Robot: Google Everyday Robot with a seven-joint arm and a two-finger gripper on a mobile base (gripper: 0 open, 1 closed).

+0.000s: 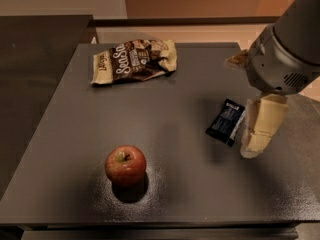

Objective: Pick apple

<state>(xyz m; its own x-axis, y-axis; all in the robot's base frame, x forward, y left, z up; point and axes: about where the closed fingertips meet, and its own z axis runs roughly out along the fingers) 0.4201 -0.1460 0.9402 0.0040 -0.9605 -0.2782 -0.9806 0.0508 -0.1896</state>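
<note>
The apple point(125, 165) sits on the dark tabletop point(165, 104), near the front edge and a bit to the left. Its stem points up. Nothing touches it, and there is room all around it.

The gripper point(261, 126) hangs over the right side of the tabletop, just beside a small dark packet point(226, 121). It is well apart from the apple. It has nothing in it. It is fully open.

A snack bag point(134, 60) lies far back on the tabletop, out of the way.

The apple looks hard and a bit heavy for its size. Its skin is shiny, so it may slip. It is round, so it may roll if it gets bumped. I think the best hold is across its fat middle, coming down from above, one side each. Squeeze firmly, but not so hard that it bruises.
</note>
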